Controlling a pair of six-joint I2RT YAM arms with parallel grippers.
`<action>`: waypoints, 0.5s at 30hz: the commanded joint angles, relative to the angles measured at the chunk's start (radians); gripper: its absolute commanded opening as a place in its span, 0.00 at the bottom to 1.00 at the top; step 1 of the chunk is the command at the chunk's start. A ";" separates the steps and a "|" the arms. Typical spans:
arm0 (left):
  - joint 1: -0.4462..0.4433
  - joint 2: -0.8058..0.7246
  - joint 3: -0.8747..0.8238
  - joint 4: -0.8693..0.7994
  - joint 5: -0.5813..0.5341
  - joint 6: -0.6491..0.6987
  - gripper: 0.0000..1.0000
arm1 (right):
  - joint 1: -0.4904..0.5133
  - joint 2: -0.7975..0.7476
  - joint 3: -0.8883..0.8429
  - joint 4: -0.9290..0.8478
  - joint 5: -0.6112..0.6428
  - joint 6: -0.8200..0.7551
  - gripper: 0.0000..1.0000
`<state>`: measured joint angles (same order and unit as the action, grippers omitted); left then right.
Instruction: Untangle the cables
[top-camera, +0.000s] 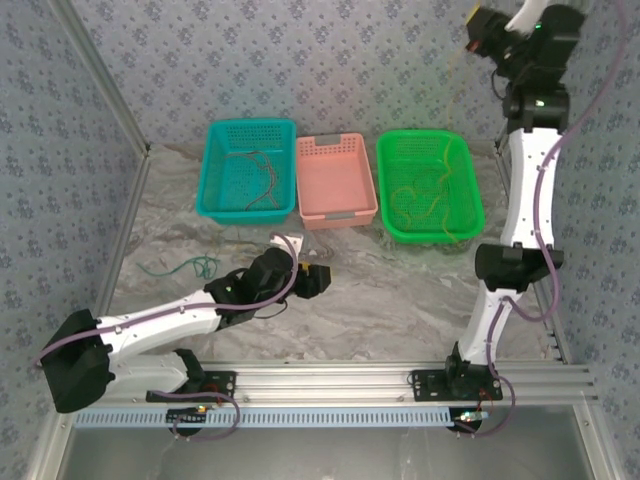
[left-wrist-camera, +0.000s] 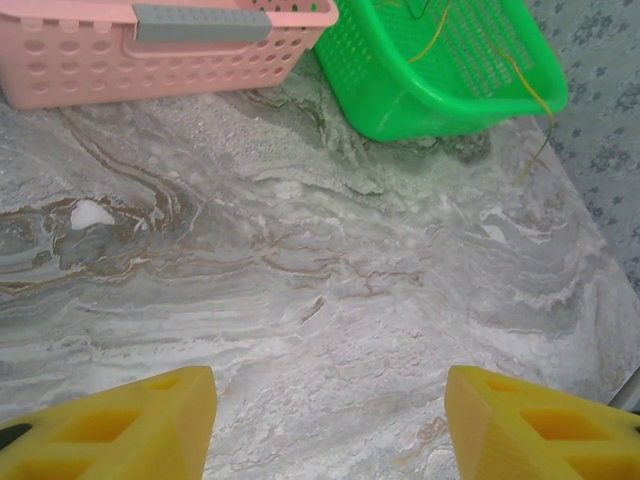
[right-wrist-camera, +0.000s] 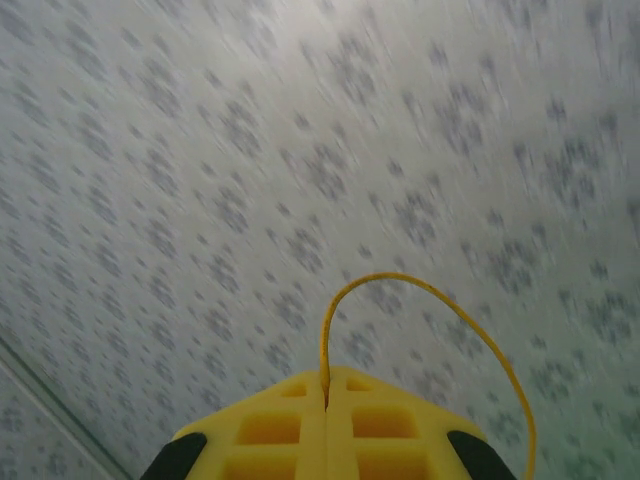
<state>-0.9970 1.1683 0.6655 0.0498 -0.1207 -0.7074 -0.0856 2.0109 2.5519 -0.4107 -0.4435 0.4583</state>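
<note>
My right gripper is raised high at the back right, shut on a thin yellow cable that hangs down towards the green basket. In the right wrist view the yellow cable arcs out from between the closed fingertips of the right gripper. More yellow cable lies in the green basket. Dark cables lie in the teal basket. A green cable rests on the table at the left. My left gripper hovers low over the marble, open and empty, and its fingertips stand wide apart.
The pink basket stands between the teal and green ones, with nothing in it. In the left wrist view the pink basket and the green basket lie ahead, and a yellow cable droops over the green rim. Patterned walls enclose the table.
</note>
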 joint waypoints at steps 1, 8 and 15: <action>-0.006 0.003 -0.014 0.021 0.001 0.000 0.61 | 0.037 -0.069 -0.230 0.028 0.018 -0.076 0.00; -0.006 -0.009 -0.010 -0.002 -0.001 0.009 0.61 | 0.058 -0.122 -0.646 0.103 0.093 -0.062 0.00; -0.006 -0.074 -0.014 -0.049 -0.028 -0.001 0.61 | 0.053 -0.048 -0.728 0.026 0.133 -0.056 0.00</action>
<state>-0.9970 1.1442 0.6514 0.0246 -0.1226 -0.7074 -0.0254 1.9598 1.7958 -0.3717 -0.3401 0.4171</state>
